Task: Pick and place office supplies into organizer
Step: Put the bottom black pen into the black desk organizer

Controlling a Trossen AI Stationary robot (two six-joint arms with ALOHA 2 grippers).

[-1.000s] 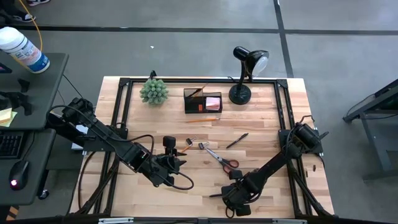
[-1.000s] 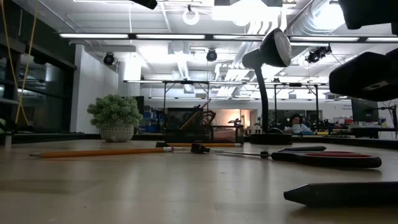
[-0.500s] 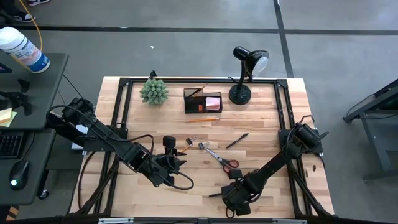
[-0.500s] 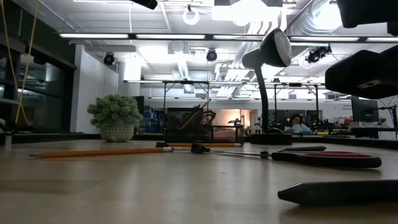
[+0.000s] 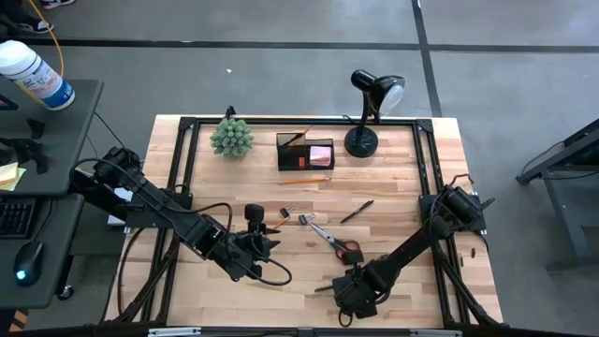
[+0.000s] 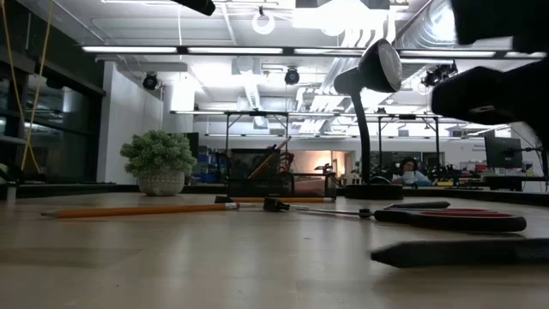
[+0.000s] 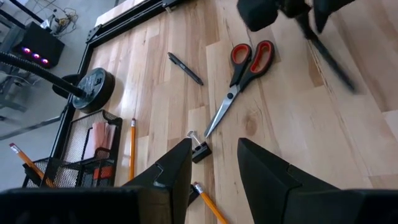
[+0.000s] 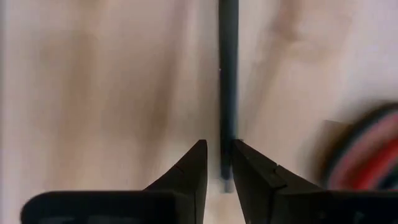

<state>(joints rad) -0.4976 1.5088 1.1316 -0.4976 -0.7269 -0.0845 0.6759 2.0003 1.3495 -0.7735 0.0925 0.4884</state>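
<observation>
right gripper: the right gripper (image 5: 348, 293) sits low over the near edge of the light wooden table (image 5: 393, 197), right of centre; its two dark fingers (image 8: 198, 163) are nearly together with a thin dark pen (image 8: 227, 74) in the narrow gap; whether they press on it cannot be told.
dark pen: lies flat near the near edge, long axis slanting gently, tip toward the left side.
left gripper: the left gripper (image 5: 265, 245) hangs over the near left part of the table, its fingers (image 7: 168, 173) apart and holding nothing.
scissors: the red-handled scissors (image 5: 334, 241) lie flat just beyond the right gripper, long axis diagonal, handles toward the near right, blades pointing to the far left.
small pieces: an orange pencil (image 5: 284, 214) and a small black clip (image 7: 200, 151) lie by the blade tips, near the table's centre.
second pen: a thin black pen (image 5: 357, 212) lies diagonal, right of centre.
long pencil: an orange pencil (image 5: 305, 180) lies parallel to the far edge, just in front of the organizer.
organizer: the black mesh desk organizer (image 5: 304, 152) stands near the far edge, holding a pink sticky-note pad (image 5: 320, 154) and a leaning pencil.
far edge: a green spiky plant (image 5: 231, 137) stands to its left, a black desk lamp (image 5: 367, 112) to its right.
</observation>
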